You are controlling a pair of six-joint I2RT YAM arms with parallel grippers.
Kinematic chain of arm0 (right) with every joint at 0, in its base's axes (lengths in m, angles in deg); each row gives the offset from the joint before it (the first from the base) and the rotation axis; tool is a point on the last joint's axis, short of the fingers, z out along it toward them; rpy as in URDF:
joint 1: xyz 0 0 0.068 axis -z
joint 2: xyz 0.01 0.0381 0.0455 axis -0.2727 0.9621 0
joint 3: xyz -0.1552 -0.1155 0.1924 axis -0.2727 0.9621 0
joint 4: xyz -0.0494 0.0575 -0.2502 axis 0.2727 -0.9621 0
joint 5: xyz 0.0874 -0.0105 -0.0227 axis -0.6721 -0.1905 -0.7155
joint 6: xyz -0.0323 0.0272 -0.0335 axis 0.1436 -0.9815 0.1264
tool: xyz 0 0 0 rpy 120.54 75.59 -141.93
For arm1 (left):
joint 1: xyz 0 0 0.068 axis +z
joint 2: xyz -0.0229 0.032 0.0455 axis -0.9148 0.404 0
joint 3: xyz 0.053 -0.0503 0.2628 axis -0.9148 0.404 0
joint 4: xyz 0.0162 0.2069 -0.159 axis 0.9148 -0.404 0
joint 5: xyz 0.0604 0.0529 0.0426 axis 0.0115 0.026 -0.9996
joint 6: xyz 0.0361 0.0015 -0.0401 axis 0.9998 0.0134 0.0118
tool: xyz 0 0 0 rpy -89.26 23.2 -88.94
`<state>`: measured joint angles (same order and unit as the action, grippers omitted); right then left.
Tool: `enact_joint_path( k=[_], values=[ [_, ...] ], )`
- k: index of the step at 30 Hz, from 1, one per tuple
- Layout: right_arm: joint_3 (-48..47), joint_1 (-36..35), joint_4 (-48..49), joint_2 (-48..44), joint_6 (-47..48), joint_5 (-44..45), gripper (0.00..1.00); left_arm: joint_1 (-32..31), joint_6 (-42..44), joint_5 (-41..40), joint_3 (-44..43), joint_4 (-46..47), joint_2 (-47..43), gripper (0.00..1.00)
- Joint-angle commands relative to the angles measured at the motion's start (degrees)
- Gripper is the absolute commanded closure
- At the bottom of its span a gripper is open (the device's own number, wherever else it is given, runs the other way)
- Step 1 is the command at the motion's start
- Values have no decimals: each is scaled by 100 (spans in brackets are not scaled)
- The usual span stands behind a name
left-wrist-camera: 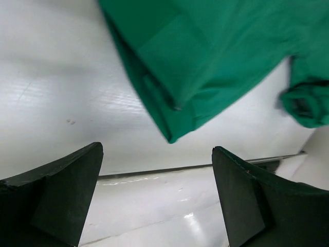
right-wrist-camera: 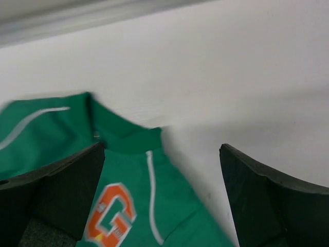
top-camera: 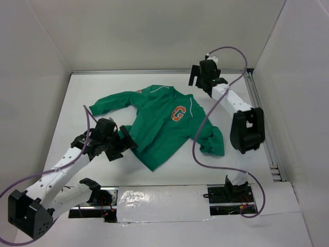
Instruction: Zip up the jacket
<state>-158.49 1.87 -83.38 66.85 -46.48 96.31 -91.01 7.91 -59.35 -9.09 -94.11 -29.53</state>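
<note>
The green jacket (top-camera: 162,123) lies flat on the white table, collar toward the back, hem toward the arms, with an orange "G" patch (top-camera: 179,112) on its chest. My left gripper (top-camera: 125,141) is open and empty beside the jacket's lower left edge. In the left wrist view the jacket's hem corner (left-wrist-camera: 177,131) lies ahead of the spread fingers (left-wrist-camera: 56,195). My right gripper (top-camera: 198,80) is open and empty above the table past the jacket's right shoulder. The right wrist view shows the collar (right-wrist-camera: 131,139), white piping and the "G" patch (right-wrist-camera: 110,213).
White walls enclose the table on the left, back and right. A metal rail (top-camera: 262,123) runs along the right side. Purple cables (top-camera: 203,134) loop off both arms, one crossing the jacket's right sleeve (top-camera: 211,139). A shiny strip (top-camera: 159,198) lies between the arm bases.
</note>
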Motion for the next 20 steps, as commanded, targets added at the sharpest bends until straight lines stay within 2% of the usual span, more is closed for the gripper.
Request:
enact_joint_path(
  k=[1,2,5,6,11,12,14,20],
  values=[
    [757,-28,1149,-1516,-685,-346,0,6,67,-419,-525,-176,-457,1],
    [1456,-20,1542,-2102,-755,-346,0,-3,155,-472,-578,-115,-545,1],
    [2601,16,1932,-3186,-949,-286,0,-3,699,-482,-719,245,-774,1],
    [2797,24,1845,-3450,-1045,-50,0,14,1058,-490,-771,368,-783,1],
    [3955,-2,1308,-4900,-1485,576,0,32,1245,-684,-1466,709,-335,1],
    [4159,-11,1361,-5137,-1442,568,0,41,1637,-649,-1571,868,-143,1],
    [4537,-28,1335,-5988,-1442,664,0,76,1878,-368,-1790,1106,164,1],
    [4864,-37,887,-6818,-1433,902,0,111,2212,99,-1836,1432,369,1]
  ],
)
